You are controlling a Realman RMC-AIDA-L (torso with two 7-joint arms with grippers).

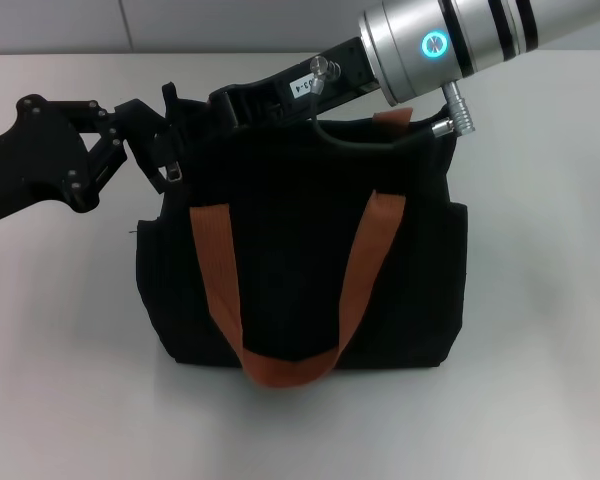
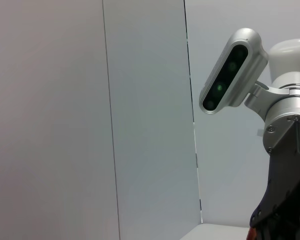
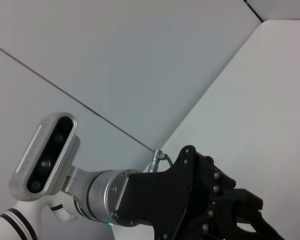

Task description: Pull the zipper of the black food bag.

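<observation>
The left gripper [image 1: 152, 150] is at the upper left corner of the black food bag [image 1: 300, 260], and its fingers seem pressed together on the fabric there, close to the zipper [image 1: 175, 172], whose small silver tab hangs just beside them. The right gripper [image 1: 242, 103] reaches across the bag's top edge from the right side; I cannot tell how it stands. The bag sits upright on the white table [image 1: 540, 300] with its orange strap [image 1: 280, 365] hanging in front. I judge the grasping step is in hand. Next, one gripper must hold the corner firmly while the tab is drawn along the track.
</observation>
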